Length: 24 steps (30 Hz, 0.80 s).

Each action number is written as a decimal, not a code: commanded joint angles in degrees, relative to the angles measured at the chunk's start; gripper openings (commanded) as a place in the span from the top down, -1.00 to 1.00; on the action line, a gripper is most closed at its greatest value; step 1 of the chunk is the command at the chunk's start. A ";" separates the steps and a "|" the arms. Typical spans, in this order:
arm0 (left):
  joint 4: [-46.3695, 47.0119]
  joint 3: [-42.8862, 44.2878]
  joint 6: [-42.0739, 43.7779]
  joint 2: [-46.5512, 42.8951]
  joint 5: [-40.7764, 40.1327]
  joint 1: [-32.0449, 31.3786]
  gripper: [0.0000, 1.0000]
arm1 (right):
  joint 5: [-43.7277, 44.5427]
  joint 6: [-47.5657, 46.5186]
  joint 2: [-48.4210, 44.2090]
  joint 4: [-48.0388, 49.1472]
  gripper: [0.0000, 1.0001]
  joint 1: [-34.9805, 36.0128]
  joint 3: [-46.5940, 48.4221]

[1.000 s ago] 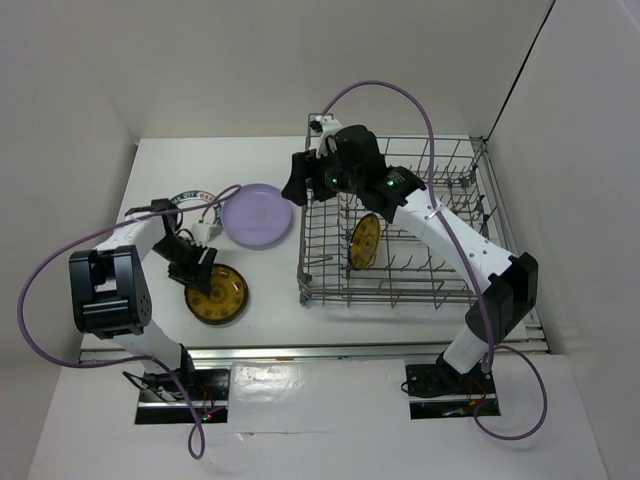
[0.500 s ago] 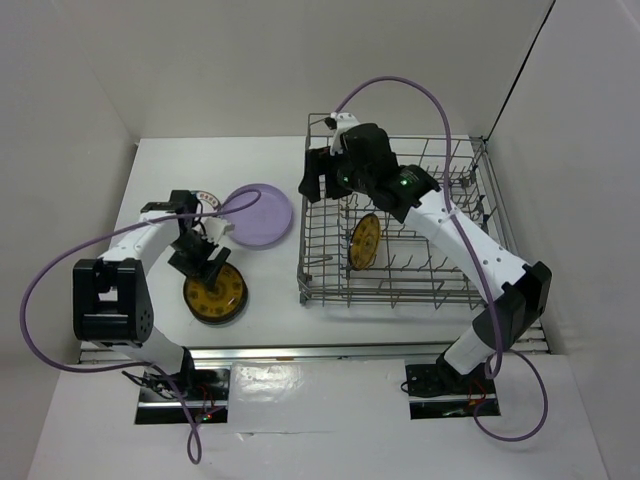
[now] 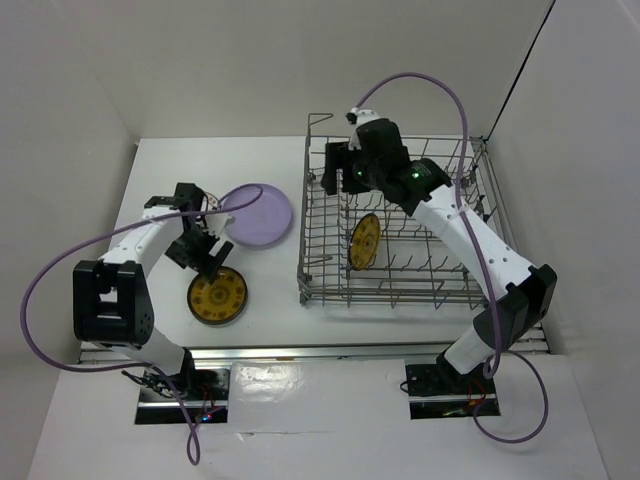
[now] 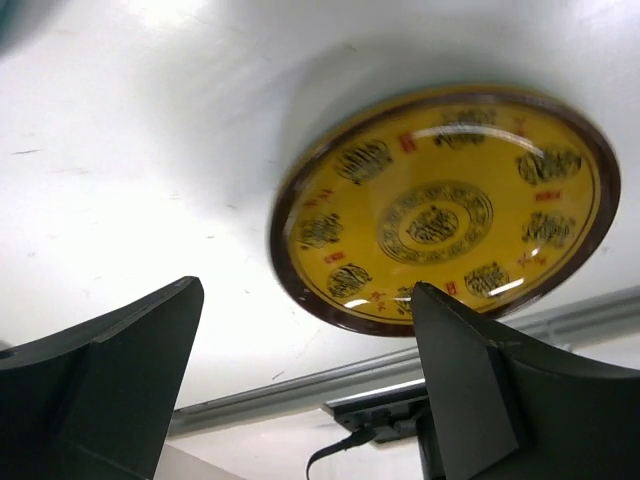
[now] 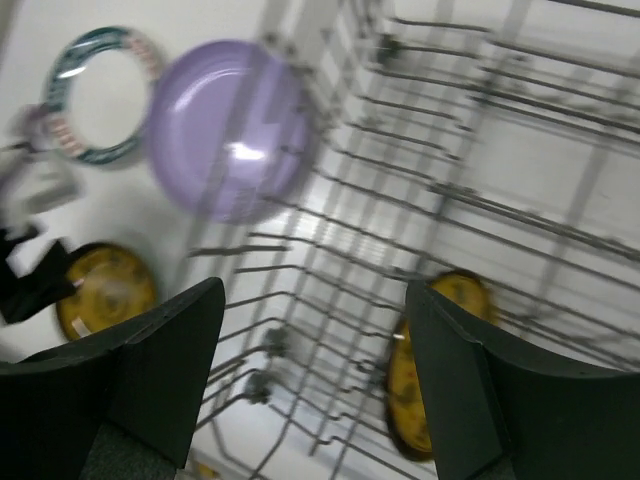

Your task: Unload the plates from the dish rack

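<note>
A yellow-gold patterned plate (image 3: 217,296) lies flat on the table and fills the left wrist view (image 4: 445,205). My left gripper (image 3: 204,260) is open and empty just above its far edge (image 4: 305,290). A lavender plate (image 3: 256,215) lies flat beside the dish rack (image 3: 380,300) and also shows in the right wrist view (image 5: 230,125). A second yellow-gold plate (image 3: 365,241) stands upright among the rack's tines (image 5: 440,370). My right gripper (image 3: 335,172) is open and empty above the rack's far left end (image 5: 315,290).
A white plate with a teal patterned rim (image 5: 100,95) lies left of the lavender plate, mostly hidden under my left arm in the top view. A metal rail (image 3: 300,352) runs along the table's near edge. Walls close in the back and both sides.
My right gripper has moved slightly right, over the rack's left end. My left gripper has pulled back slightly from the yellow-gold plate, which stays flat on the table.
</note>
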 commanded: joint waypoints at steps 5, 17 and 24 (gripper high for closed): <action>5.76 5.71 -12.83 -11.71 -4.99 -0.09 -0.99 | 9.87 2.30 -0.21 -11.50 -0.60 -8.17 -4.15; 8.23 5.18 -19.69 -16.21 -10.97 -0.09 -0.99 | 0.99 4.93 3.03 -7.90 0.06 -11.43 -16.99; 7.18 6.32 -20.22 -16.74 -10.35 -0.09 -0.99 | 5.72 4.93 3.04 -11.41 1.00 -11.43 -12.61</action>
